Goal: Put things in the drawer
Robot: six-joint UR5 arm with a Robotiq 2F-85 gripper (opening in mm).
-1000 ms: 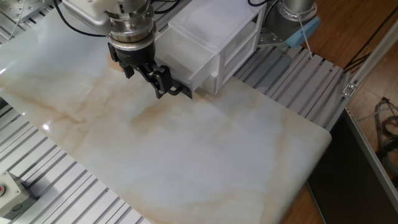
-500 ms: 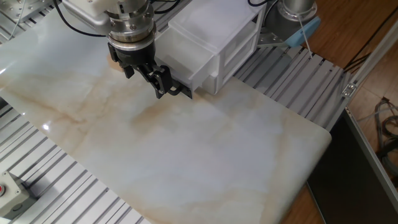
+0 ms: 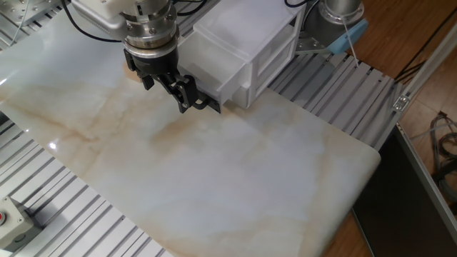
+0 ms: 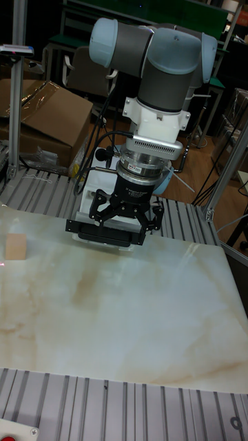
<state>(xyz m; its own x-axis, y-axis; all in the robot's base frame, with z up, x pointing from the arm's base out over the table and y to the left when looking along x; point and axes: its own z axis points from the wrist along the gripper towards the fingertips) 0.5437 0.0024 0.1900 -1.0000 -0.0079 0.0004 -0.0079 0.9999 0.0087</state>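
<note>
Fixed view: over the last second nothing shifted. The gripper (image 3: 184, 98) stayed at the bar handle (image 3: 208, 108) of the drawer (image 3: 214, 68).

Tall fixed view: the wooden cube (image 4: 15, 247) lay on the table (image 4: 138, 324), well apart from the drawer (not yet collected). The fingers were not pinching the handle. The opening step was probably paused.

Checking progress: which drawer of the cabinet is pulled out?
The top drawer, with the black bar handle at the gripper; it juts forward of the cabinet.
</note>
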